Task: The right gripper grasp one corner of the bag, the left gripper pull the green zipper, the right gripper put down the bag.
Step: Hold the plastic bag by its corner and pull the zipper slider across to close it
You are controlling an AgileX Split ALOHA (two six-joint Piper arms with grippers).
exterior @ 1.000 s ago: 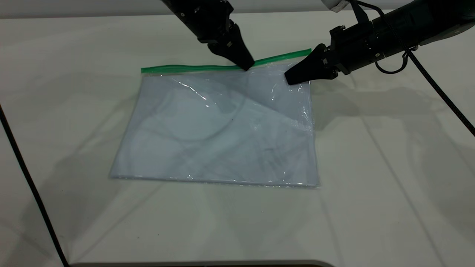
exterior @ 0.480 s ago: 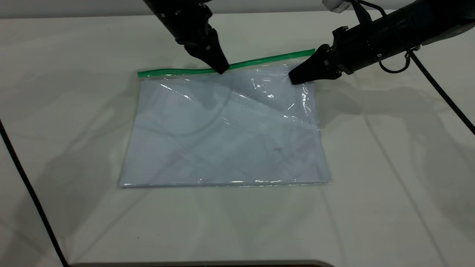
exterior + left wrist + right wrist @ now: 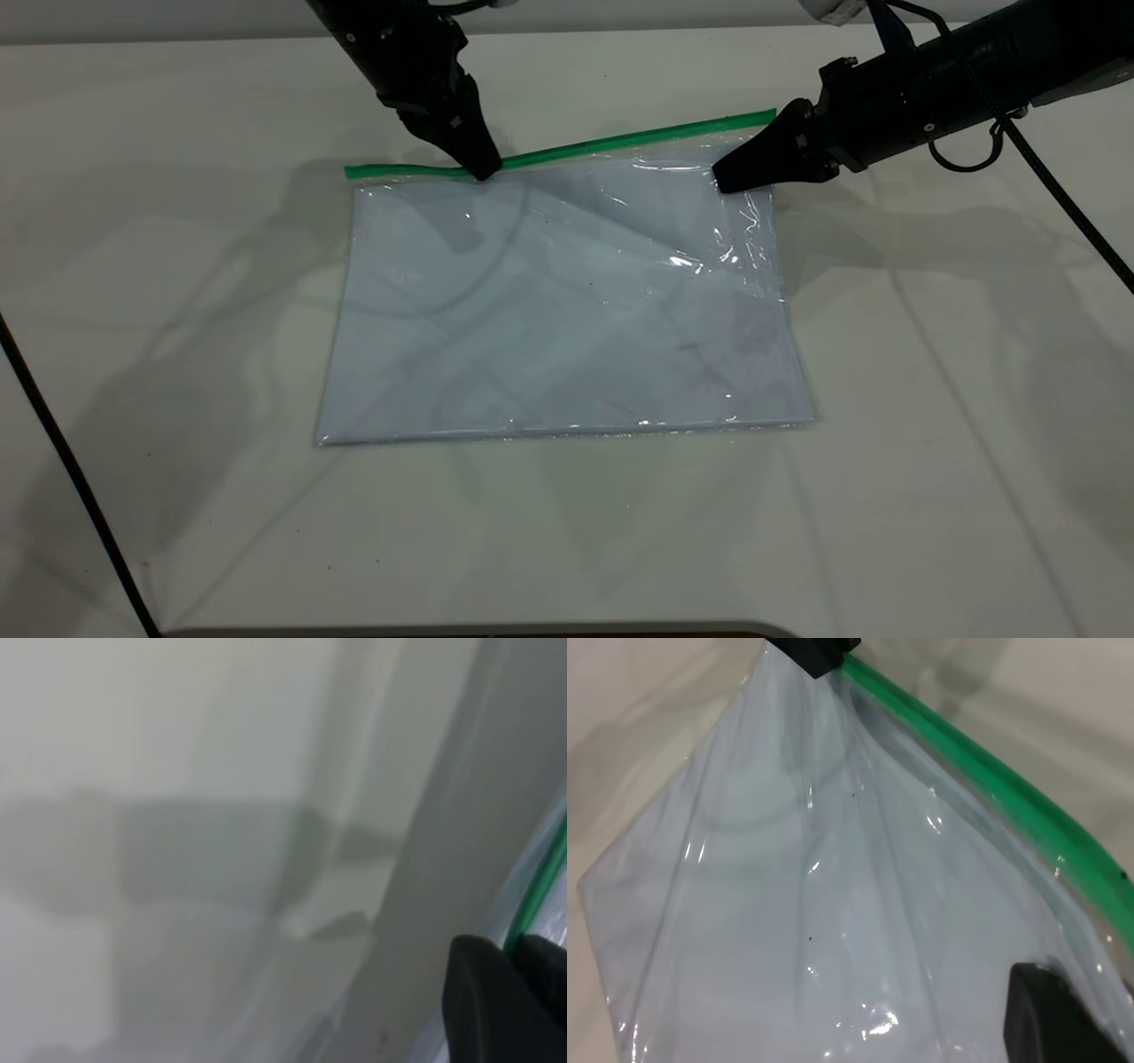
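1 bag, 1 green zipper. L gripper fingers pinching zipper; R gripper fingers pinching bag corner.

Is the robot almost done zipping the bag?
Not quite. Done: the right gripper pinches the bag at its far right corner, lifting that corner a little. In hand: the left gripper is shut on the green zipper, about two thirds of the way to the strip's left end, with about a third of it still beyond. Left: finish that last third, then the right gripper puts the bag down.
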